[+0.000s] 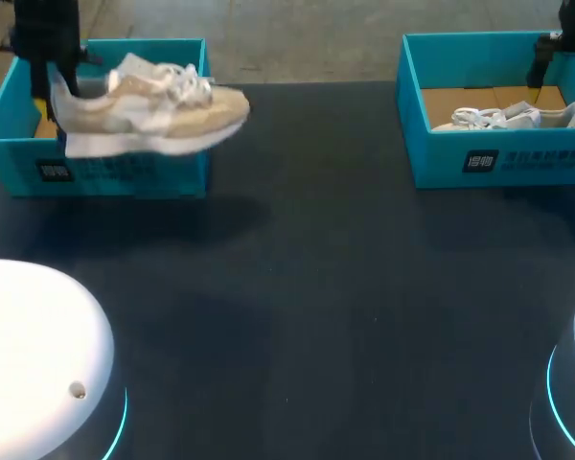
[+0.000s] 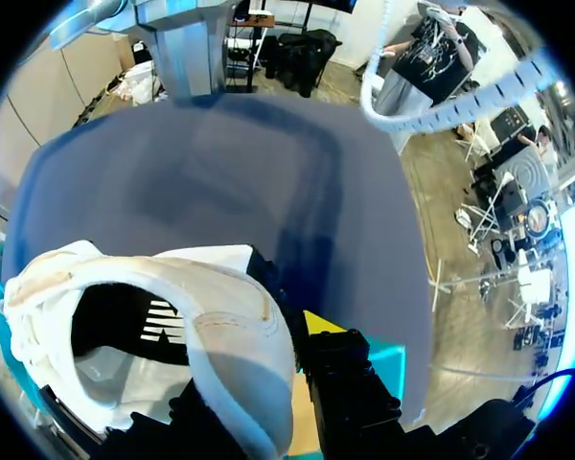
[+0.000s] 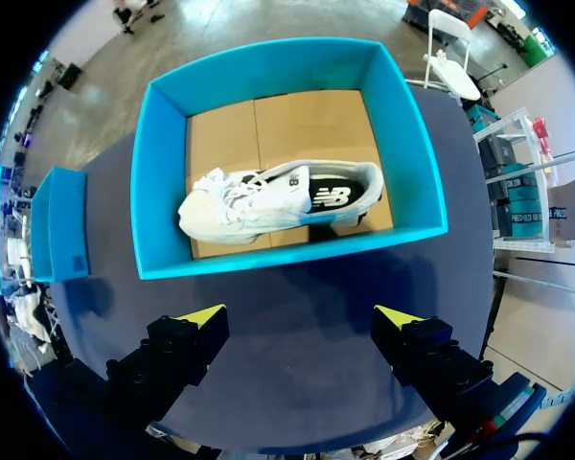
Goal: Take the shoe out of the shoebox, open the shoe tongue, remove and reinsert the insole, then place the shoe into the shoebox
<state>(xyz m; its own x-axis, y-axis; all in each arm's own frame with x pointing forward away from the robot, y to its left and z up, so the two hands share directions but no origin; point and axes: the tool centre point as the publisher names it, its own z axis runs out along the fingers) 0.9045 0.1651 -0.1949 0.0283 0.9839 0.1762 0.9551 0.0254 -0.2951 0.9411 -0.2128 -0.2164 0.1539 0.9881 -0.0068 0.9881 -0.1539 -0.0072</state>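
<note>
The left gripper (image 2: 264,369) is clamped on the heel of the beige shoe (image 1: 153,115), its two fingers pressing the padded heel collar from either side. The shoe hangs in the air, level and sideways, with its toe pointing away from the gripper toward the middle of the surface (image 1: 316,287). It sits above the front wall of the left shoebox (image 1: 125,172), clear of the box and not touching it.

The shoe has a tan upper with pale grey and white panels, white laces and a thick white sole. From the left wrist the mouth of the shoe gapes open just beside the fingers. Its collar is white and its interior is dark, with pale stripes showing inside.

The right gripper (image 3: 300,321) hovers with its fingers spread wide apart and nothing between them. Ahead of it and below stands the right shoebox (image 3: 163,172), bright blue with a brown cardboard floor. A white shoe (image 3: 268,201) stands upright in that box, with a dark lining and loose white laces, well apart from the fingertips
</note>
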